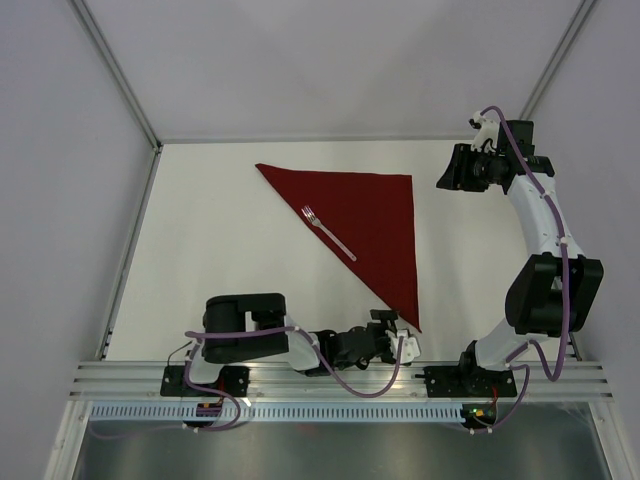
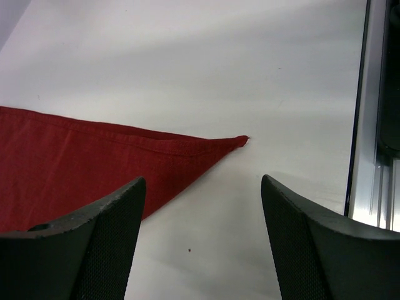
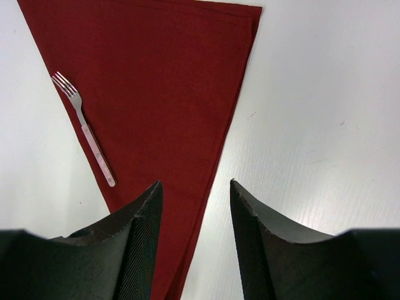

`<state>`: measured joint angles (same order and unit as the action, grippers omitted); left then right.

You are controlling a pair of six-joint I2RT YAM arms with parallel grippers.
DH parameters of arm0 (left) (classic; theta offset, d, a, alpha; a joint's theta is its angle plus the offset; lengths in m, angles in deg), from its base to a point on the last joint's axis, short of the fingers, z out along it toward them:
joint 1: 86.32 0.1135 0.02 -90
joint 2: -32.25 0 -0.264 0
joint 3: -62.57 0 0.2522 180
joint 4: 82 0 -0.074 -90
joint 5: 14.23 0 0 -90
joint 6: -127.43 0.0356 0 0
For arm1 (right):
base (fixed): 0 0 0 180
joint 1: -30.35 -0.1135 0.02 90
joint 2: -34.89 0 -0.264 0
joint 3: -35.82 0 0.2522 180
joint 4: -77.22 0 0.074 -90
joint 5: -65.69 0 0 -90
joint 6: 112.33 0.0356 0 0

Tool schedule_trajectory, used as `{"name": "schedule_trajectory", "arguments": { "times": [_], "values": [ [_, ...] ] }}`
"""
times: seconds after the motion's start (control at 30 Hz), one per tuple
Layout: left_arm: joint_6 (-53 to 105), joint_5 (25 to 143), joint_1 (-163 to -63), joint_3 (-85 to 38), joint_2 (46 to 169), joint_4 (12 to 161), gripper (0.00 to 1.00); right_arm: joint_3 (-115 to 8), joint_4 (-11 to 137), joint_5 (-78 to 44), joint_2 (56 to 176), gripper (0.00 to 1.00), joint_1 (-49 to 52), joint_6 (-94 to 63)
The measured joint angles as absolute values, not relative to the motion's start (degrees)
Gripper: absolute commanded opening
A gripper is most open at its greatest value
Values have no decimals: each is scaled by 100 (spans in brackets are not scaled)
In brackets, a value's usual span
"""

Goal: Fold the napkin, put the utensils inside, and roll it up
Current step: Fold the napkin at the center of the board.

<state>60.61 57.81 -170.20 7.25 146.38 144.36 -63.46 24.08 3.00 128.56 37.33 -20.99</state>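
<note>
The dark red napkin [image 1: 372,222] lies flat on the white table, folded into a triangle with its sharp tip pointing toward the near edge. The fork [image 1: 328,232] rests slanted along the napkin's long left edge, tines toward the far left. My left gripper [image 1: 400,336] hovers low by the napkin's near tip, open with nothing between its fingers. In the left wrist view the tip of the napkin [image 2: 75,169] lies just ahead of the left gripper [image 2: 203,184]. My right gripper [image 1: 450,170] is raised at the far right, open. The right wrist view looks down on the napkin [image 3: 162,94], fork [image 3: 84,128] and right gripper [image 3: 195,184].
An aluminium rail [image 1: 330,375] carrying both arm bases runs along the table's near edge, and this rail [image 2: 369,125] sits close on the near side of the left gripper. Metal frame posts [image 1: 120,80] and white walls enclose the table's sides and back.
</note>
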Motion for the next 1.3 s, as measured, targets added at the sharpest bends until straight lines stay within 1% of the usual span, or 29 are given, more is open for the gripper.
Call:
{"name": "schedule_trajectory", "arguments": {
  "times": [0.07,0.1,0.3,1.03,1.17,1.3],
  "values": [
    [6063,5840,-17020,663,14692,14423,75,-6346,2408,300,12854,52,3733,-2097],
    [6063,5860,-17022,626,14723,14405,72,-6346,2408,298,12850,52,3733,-2097],
    [6061,6013,-17024,432,14917,14320,68,-6346,2413,300,12815,51,3733,-2079],
    [6061,6019,-17026,21,15354,14405,67,-6230,2533,298,12751,48,3733,-2060],
    [6074,5862,-17031,23,15385,14510,70,-6228,2535,298,12751,48,3733,-2060],
    [6124,5753,-17031,25,15409,14582,71,-6228,2535,300,12751,48,3733,-2062]
  ]
}}
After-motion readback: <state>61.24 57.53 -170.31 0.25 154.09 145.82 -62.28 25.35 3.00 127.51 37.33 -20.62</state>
